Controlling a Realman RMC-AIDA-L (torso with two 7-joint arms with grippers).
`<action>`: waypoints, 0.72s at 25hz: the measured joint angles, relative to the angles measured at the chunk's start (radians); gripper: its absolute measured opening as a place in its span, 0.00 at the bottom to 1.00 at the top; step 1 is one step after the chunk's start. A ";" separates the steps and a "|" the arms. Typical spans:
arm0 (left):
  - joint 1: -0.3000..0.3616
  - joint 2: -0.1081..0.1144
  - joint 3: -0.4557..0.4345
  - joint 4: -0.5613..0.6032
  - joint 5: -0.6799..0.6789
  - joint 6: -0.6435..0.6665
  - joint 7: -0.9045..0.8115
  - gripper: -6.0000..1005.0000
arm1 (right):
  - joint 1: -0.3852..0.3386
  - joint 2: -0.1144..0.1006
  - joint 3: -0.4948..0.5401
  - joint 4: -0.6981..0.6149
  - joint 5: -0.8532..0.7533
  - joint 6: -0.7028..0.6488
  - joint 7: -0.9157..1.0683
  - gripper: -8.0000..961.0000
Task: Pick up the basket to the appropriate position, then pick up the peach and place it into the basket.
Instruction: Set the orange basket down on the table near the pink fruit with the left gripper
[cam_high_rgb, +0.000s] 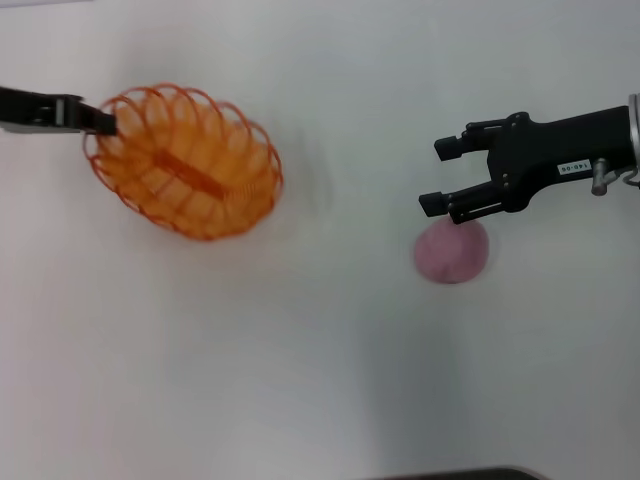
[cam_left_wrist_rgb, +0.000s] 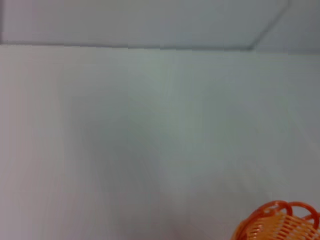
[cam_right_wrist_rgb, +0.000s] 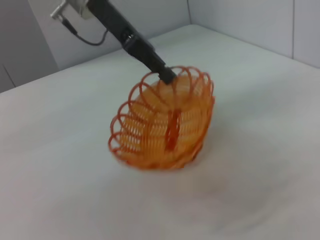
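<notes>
The orange wire basket (cam_high_rgb: 190, 170) is at the left of the table. My left gripper (cam_high_rgb: 104, 122) is shut on its rim at the left side. The right wrist view shows the basket (cam_right_wrist_rgb: 165, 125) tilted, with the left gripper (cam_right_wrist_rgb: 166, 76) holding its gripped side higher. A bit of its rim shows in the left wrist view (cam_left_wrist_rgb: 278, 223). The pink peach (cam_high_rgb: 452, 252) lies on the table at the right. My right gripper (cam_high_rgb: 438, 176) is open and empty, just behind the peach and a little to its left, fingers pointing left.
The white table (cam_high_rgb: 320, 360) spreads between the basket and the peach. A dark edge (cam_high_rgb: 460, 474) shows at the bottom of the head view. Grey walls (cam_right_wrist_rgb: 240, 20) stand behind the table.
</notes>
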 joint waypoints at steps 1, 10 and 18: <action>0.019 0.000 -0.049 -0.002 -0.013 0.000 -0.010 0.07 | 0.000 0.000 0.000 -0.002 0.000 0.000 0.000 0.92; 0.156 -0.069 -0.095 0.027 -0.145 -0.032 -0.117 0.07 | 0.019 0.000 0.000 -0.010 0.000 0.038 0.000 0.92; 0.226 -0.131 -0.091 0.081 -0.152 -0.004 -0.136 0.14 | 0.038 0.000 0.000 -0.010 0.001 0.080 -0.016 0.92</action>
